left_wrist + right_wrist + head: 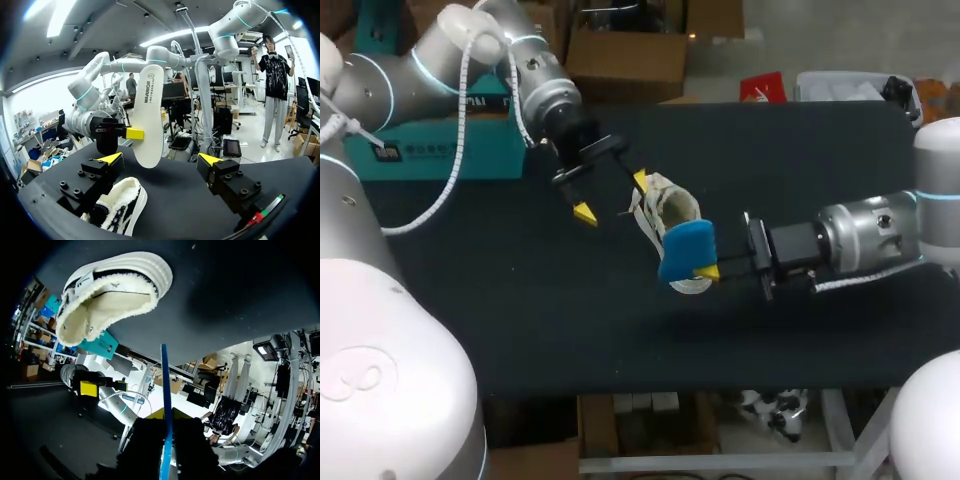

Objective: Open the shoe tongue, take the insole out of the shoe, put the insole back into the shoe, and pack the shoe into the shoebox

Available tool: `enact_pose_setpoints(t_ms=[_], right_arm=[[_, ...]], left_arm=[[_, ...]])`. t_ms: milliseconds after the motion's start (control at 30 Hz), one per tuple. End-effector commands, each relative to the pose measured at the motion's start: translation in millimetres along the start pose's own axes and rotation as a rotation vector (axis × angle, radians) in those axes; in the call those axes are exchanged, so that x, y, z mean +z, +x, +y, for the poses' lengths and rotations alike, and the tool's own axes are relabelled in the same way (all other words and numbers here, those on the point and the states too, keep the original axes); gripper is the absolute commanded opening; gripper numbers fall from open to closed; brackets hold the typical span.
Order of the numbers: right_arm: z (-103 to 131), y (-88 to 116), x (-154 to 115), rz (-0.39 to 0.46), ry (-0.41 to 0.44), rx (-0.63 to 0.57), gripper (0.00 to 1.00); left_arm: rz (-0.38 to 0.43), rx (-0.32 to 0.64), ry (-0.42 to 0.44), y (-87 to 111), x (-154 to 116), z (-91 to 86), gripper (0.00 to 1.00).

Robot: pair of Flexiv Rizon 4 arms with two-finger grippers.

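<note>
Dark cloth covers the table (520, 320), and few things stand on it. Nearest of them is the one insole (687, 252), blue on top and white beneath, standing nearly upright just near and right of the shoe. The right end effector (705, 268) comes in from the right and has the insole pinched between its two yellow-tipped fingers, closed down to the thickness of the sheet. In the right wrist view the insole (165, 400) shows edge-on, running straight out from between the fingers of that end effector (166, 416).

Just beyond lies the single shoe (665, 212), white with dark stripes and a fleecy lining, on the middle of the table with its mouth open upward.

At its far left side hangs the left end effector (612, 196), fingers spread wide and holding nothing. One fingertip is just beside the shoe's edge; whether it touches cannot be told. The left wrist view shows the shoe (122, 205) under that finger and the insole (150, 115) ahead of the gap.

Farthest, at the table's far left behind the left arm, sits one teal shoebox (430, 150).
</note>
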State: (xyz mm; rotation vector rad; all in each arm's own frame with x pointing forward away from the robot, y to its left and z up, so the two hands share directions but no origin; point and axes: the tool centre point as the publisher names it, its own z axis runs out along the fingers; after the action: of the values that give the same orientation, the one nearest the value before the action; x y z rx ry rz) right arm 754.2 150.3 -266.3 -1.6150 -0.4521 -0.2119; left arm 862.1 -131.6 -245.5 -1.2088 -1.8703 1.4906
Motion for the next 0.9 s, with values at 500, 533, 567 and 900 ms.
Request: enact_pose_setpoints(t_ms=[500,533,567,900], right_arm=[[4,15,0,-0.004,0.008,-0.044,0.0],[5,16,1,0.0,0.005,-0.047,0.0],[7,17,2,0.007,0.001,-0.05,0.0],[15,24,3,0.056,-0.054,-0.065,0.0]], left_arm=[[-0.716,-0.042,-0.219,11.6,32,-24.0,1.0],[-0.716,-0.032,-0.181,13.0,39,-24.1,1.0],[-0.715,-0.031,-0.176,14.0,41,-23.4,1.0],[-0.874,-0.012,-0.146,15.1,57,-2.2,1.0]])
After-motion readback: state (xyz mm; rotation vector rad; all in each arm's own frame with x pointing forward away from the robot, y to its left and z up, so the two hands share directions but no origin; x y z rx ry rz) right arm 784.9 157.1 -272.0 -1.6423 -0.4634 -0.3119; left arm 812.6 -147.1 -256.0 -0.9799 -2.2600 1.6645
